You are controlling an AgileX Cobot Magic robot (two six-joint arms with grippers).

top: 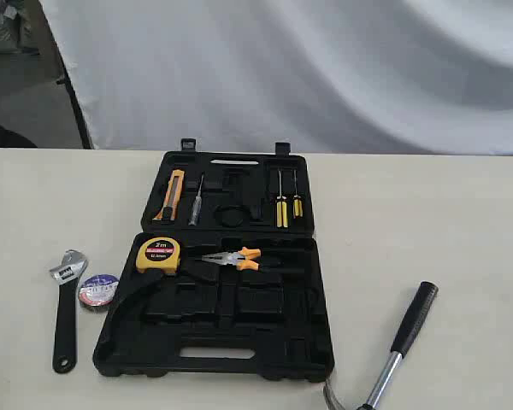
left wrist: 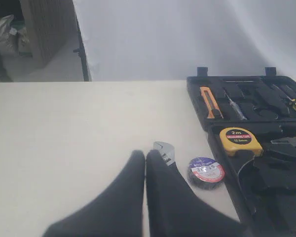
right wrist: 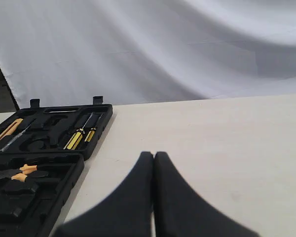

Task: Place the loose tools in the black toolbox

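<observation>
The black toolbox lies open in the middle of the table. Left of it lie the adjustable wrench with its silver head and the small bluish tape roll. The claw hammer lies to the right of the box, its head cut off by the picture's lower edge. Neither arm shows in the exterior view. In the left wrist view my left gripper is shut and empty, with the wrench head and the tape roll just beyond its tips. My right gripper is shut over bare table beside the toolbox.
Inside the box sit a yellow tape measure, orange-handled pliers, an orange utility knife and yellow screwdrivers. A white cloth hangs behind the table. The table's front edge is out of view.
</observation>
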